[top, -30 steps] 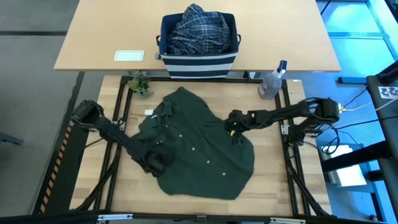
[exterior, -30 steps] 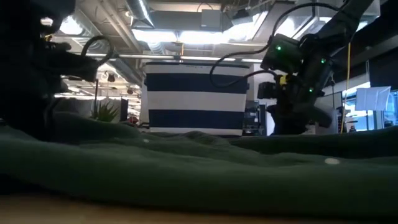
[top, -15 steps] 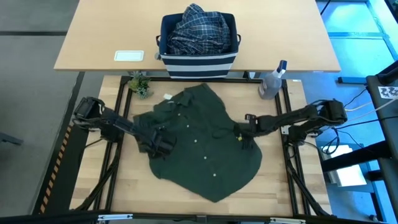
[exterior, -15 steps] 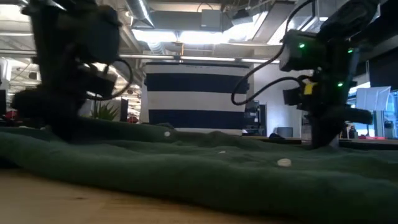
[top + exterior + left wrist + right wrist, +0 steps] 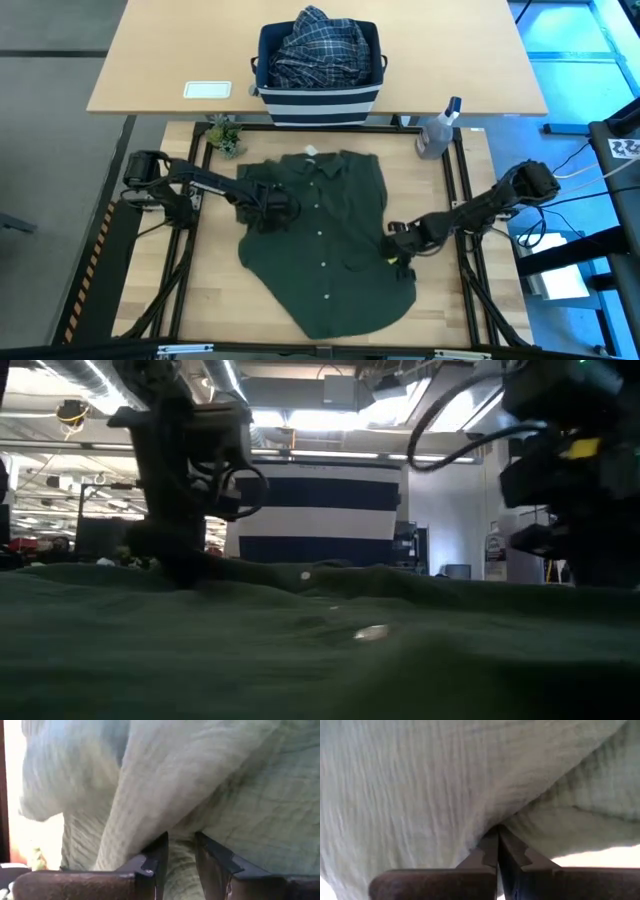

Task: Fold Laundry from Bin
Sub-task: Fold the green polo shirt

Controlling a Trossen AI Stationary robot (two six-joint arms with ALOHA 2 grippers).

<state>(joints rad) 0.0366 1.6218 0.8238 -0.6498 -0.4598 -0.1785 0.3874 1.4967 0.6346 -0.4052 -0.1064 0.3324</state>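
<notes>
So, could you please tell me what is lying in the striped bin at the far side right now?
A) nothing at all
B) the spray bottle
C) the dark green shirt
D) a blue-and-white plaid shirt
D: in the high view the plaid shirt is bunched up inside the bin, while the dark green shirt lies spread on the table and the spray bottle stands outside the bin.

No legible text anywhere, as far as visible.

A shirt [image 5: 325,240] lies spread on the near table [image 5: 450,320], the bin [image 5: 318,75] behind it.
</notes>
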